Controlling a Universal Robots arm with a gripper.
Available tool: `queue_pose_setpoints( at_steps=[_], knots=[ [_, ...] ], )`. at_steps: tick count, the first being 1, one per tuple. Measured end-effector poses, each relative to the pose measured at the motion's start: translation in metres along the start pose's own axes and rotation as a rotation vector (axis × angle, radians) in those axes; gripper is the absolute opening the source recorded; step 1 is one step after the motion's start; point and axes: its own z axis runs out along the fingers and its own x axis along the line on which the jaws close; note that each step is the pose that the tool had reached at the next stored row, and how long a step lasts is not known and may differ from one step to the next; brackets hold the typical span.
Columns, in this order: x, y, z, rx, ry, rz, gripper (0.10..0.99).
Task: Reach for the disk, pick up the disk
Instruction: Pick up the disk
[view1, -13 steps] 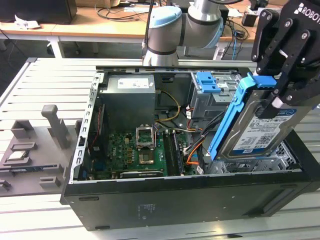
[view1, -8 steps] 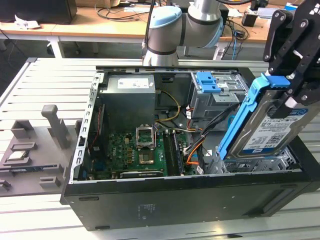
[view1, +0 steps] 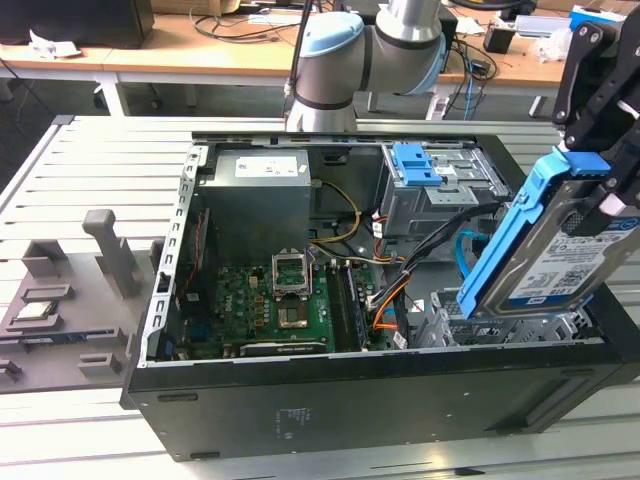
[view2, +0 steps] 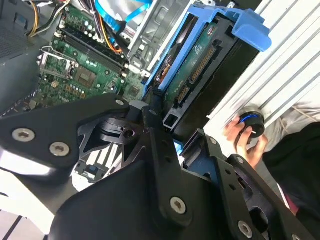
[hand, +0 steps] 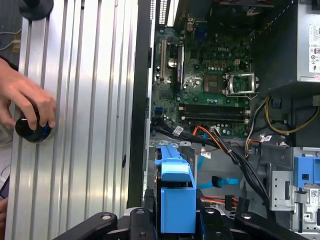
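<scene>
The disk (view1: 560, 250), a silver hard drive with a white-and-blue label and a bright blue bracket, hangs tilted above the open computer case (view1: 300, 400) at the exterior view's right. My gripper (view1: 605, 195) is shut on its upper end, with black fingers on both faces. In the second wrist view, the disk (view2: 200, 75) shows its connector edge and sits between the black fingers (view2: 152, 117) of my gripper (view2: 175, 130). The first wrist view shows the disk's blue bracket (hand: 175, 195) clamped in my gripper (hand: 175, 217), above the case's drive bay.
The motherboard (view1: 290, 300), power supply (view1: 255, 200), loose cables (view1: 400, 270) and a drive cage with a blue clip (view1: 415, 165) fill the case. A grey fixture (view1: 70, 310) lies on the slatted table at the exterior view's left. A person's hand (hand: 27, 97) grips a black knob (hand: 31, 131) beside the case.
</scene>
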Motion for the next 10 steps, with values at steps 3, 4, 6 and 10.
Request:
queue_pose_setpoints(
  at_steps=[3,4,6,10],
  knots=[
    [0.0001,-0.0028,0.0,0.0,-0.0001,0.0,0.365],
    [0.0002,-0.0038,0.0009,0.0,-0.0001,0.0,0.365],
    [0.0003,-0.0047,0.0042,0.0,0.0001,0.0,0.365],
    [0.0001,-0.0053,0.0096,0.0,-0.0003,0.0,0.365]
  ],
)
